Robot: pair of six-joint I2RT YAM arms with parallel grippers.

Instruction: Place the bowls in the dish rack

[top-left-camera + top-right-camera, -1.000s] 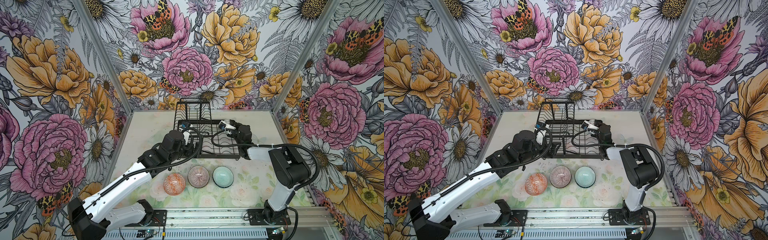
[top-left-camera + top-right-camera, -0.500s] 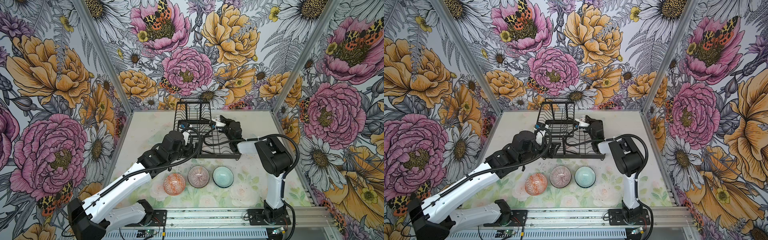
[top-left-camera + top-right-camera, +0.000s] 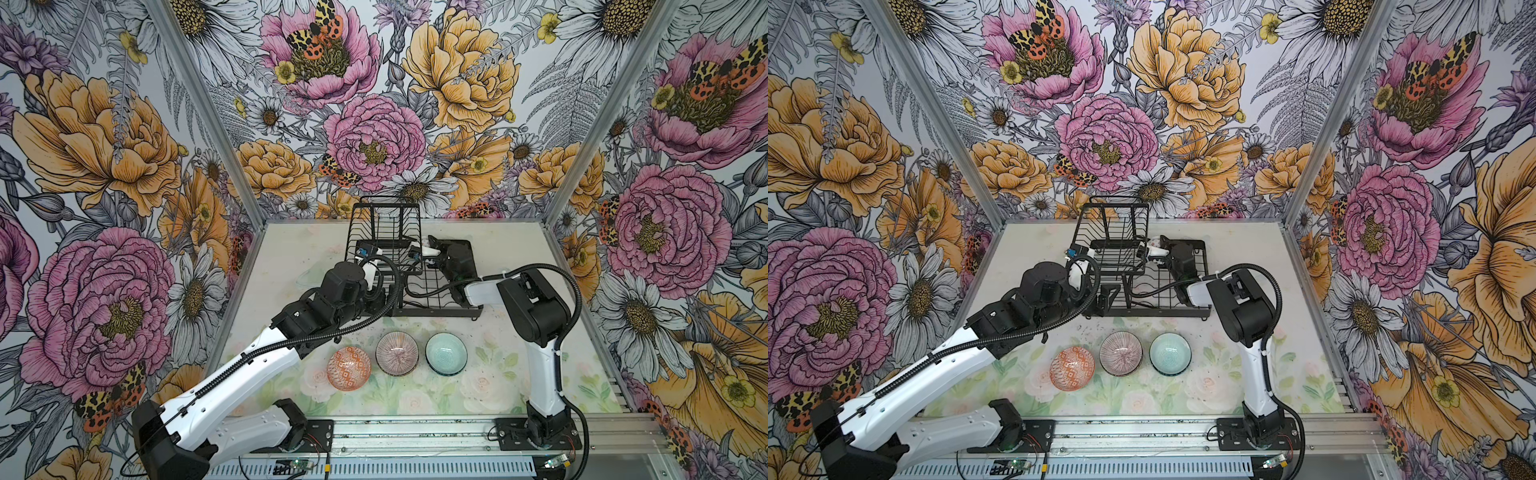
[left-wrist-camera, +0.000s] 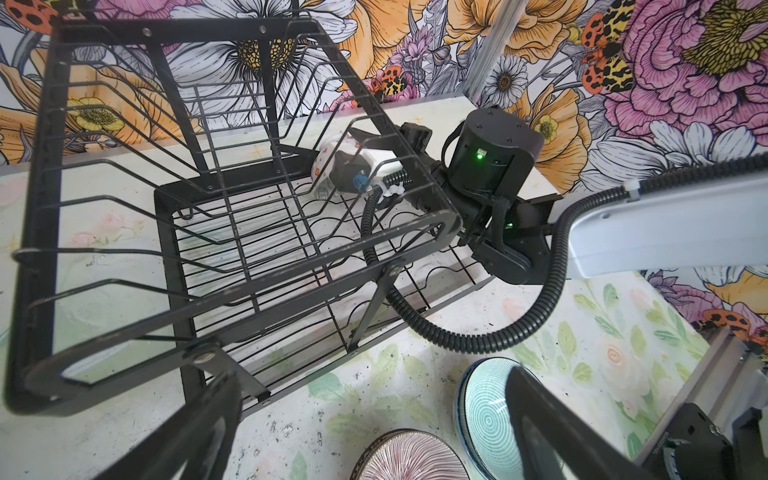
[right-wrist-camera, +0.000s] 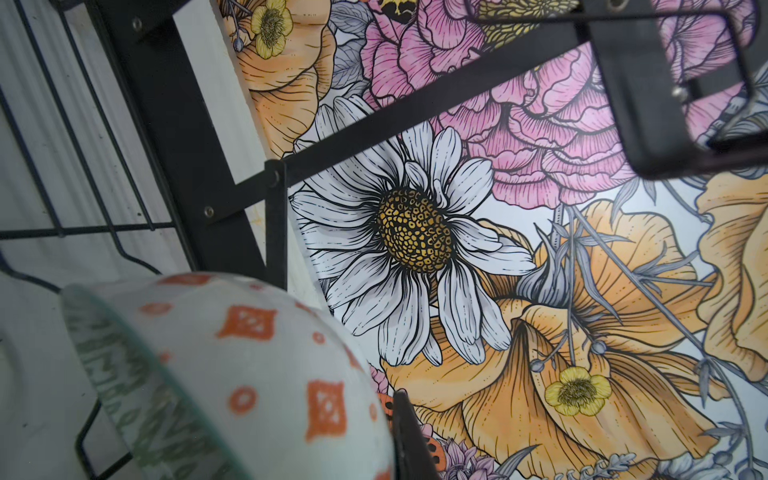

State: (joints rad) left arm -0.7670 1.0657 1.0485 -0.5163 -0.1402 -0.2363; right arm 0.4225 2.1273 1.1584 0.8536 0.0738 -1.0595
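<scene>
**Top views.** The dish rack (image 3: 432,312) stands at the middle rear of the table (image 3: 291,257). Its raised basket (image 3: 384,226) sits over the left part, and its base tray (image 3: 1158,311) extends to the right. 3 bowls sit upright in a row on the table in front of the rack: the orange bowl (image 3: 348,368), the pink bowl (image 3: 397,354) and the teal bowl (image 3: 446,354). Each is just beside the next. The right gripper (image 3: 426,246) reaches over the far part of the base tray, just beside the basket's right edge. It is clamped on a green-patterned bowl (image 3: 1155,240). The left arm (image 3: 270,353) ends at the near left corner of the rack, and its fingers cannot be made out here.

**Left wrist view.** The left gripper (image 4: 374,382) has its jaws spread wide and holds nothing. It hangs above the table near the rack's front corner, with the pink and teal bowls beyond its fingers. Through the basket wires, the green-patterned bowl shows in the right gripper above the far part of the base tray.

**Right wrist view.** The green-patterned bowl fills the foreground, tipped on edge. It is white outside with orange squares and dots, and has a green pattern inside. 1 black finger (image 5: 409,440) lies against its outer wall, and the 2nd finger is hidden. The tray's wavy wires run just beside the bowl, but whether they touch it cannot be told.
</scene>
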